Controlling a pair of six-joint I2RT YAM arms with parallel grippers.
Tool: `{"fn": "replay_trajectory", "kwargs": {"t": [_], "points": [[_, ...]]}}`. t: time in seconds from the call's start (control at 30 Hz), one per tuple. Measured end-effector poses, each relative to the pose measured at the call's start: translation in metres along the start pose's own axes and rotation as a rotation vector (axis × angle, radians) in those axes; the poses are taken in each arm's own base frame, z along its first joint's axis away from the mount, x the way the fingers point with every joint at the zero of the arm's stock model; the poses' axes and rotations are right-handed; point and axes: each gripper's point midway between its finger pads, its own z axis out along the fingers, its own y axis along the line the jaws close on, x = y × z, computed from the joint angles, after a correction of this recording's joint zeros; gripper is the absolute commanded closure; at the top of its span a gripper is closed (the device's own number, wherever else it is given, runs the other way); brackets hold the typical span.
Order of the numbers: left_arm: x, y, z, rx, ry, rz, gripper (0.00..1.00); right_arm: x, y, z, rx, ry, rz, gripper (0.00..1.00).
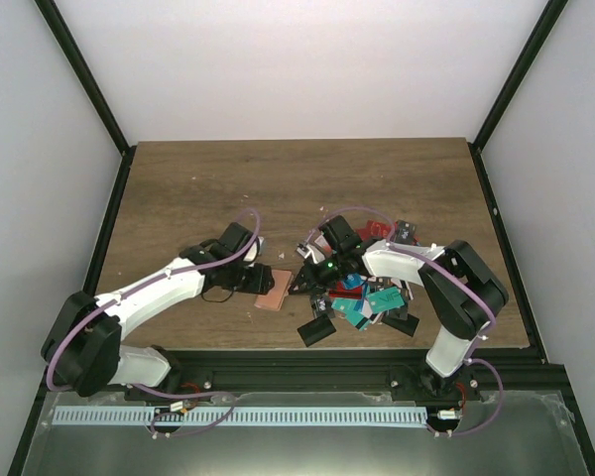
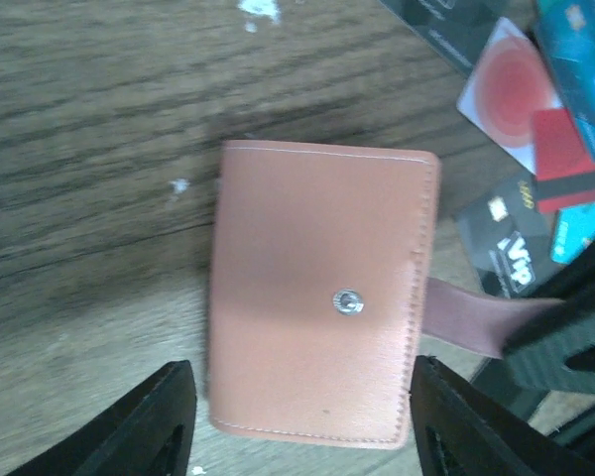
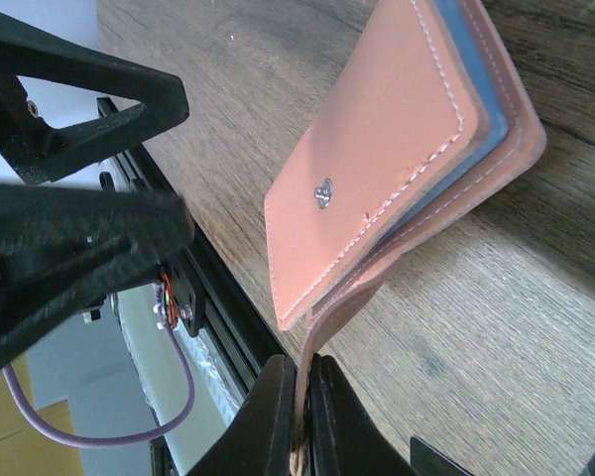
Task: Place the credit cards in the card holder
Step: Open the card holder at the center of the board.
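Salmon card holder (image 3: 377,169) between right fingers (image 3: 263,416)

a brown wooden table (image 1: 297,178) fills the middle, with dark lines in the wood running side to side. a few little white specks (image 2: 261,10) lie on it. pale walls (image 1: 307,59) stand behind it and at both sides. black bars (image 1: 84,74) run up the corners. at the near edge is a black rail (image 1: 307,362). next to that is a grey metal tray (image 1: 516,426) with a long white strip (image 1: 238,416) full of small slots.
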Motion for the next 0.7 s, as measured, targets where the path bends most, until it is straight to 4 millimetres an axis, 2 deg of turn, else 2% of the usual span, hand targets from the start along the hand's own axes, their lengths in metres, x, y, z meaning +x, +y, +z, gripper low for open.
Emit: {"fn": "replay_trajectory", "kwargs": {"t": [0.23, 0.7], "points": [[0.008, -0.025, 0.009, 0.087, 0.034, 0.064, 0.32, 0.0, 0.0, 0.0, 0.002, -0.001, 0.0, 0.99], [0.013, -0.021, 0.017, 0.072, 0.043, 0.094, 0.28, -0.001, 0.005, -0.001, -0.019, -0.004, -0.022, 0.99]]}}
